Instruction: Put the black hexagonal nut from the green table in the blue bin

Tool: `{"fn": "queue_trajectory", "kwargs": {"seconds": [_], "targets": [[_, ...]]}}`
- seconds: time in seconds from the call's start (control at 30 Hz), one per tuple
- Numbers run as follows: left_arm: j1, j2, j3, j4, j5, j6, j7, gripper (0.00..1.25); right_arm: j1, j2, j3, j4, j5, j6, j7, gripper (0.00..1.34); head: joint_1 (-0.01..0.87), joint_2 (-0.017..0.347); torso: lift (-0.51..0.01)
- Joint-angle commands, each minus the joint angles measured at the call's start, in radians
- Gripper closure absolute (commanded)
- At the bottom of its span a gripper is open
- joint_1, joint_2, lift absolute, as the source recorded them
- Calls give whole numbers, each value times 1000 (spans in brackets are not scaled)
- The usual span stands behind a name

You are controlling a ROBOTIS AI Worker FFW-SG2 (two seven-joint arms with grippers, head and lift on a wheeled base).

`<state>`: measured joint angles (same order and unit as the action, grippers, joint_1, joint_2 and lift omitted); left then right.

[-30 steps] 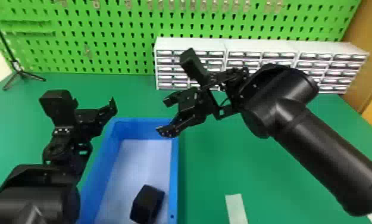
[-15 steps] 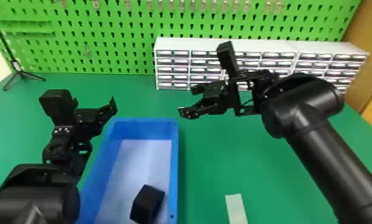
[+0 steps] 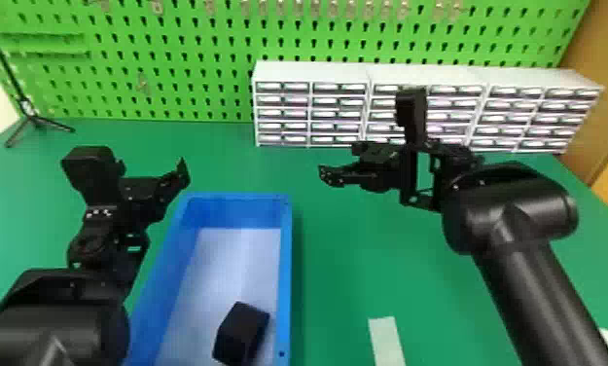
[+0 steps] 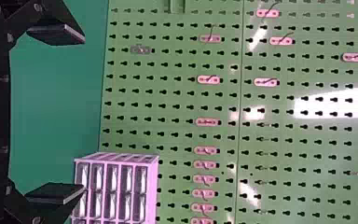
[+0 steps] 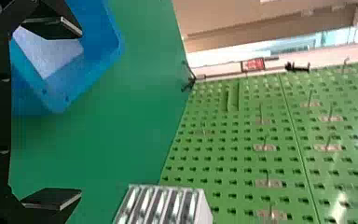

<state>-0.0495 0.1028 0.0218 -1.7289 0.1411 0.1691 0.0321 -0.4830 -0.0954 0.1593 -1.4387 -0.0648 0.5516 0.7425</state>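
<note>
Black hexagonal nut (image 3: 241, 333) is in the blue bin (image 3: 286, 272), on the floor at 5 o'clock, near the side wall; its face is murky, so I'd only call the six sides probable. Left gripper (image 3: 184, 174) sits at the bin's 11 o'clock, jaws wide, nothing between. Right gripper (image 3: 339, 163) at 1 to 2 o'clock, over the green table (image 3: 346, 253), jaws wide and empty too. White drawers (image 3: 312, 114) at 1 o'clock, pale strip (image 3: 386, 340) at 4.
</note>
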Motion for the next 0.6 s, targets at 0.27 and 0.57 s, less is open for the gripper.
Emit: {"fn": "queue_trajectory", "kwargs": {"seconds": [0.27,0.57], "targets": [[3,0,6,-4,0,0,0,160,109,22,-61,-48,-24,-147,-210,105,683,28,-96],[7,0,6,-6,2,1,0,160,178,36,-76,-57,-35,-252,-362,105,683,28,-96]]}}
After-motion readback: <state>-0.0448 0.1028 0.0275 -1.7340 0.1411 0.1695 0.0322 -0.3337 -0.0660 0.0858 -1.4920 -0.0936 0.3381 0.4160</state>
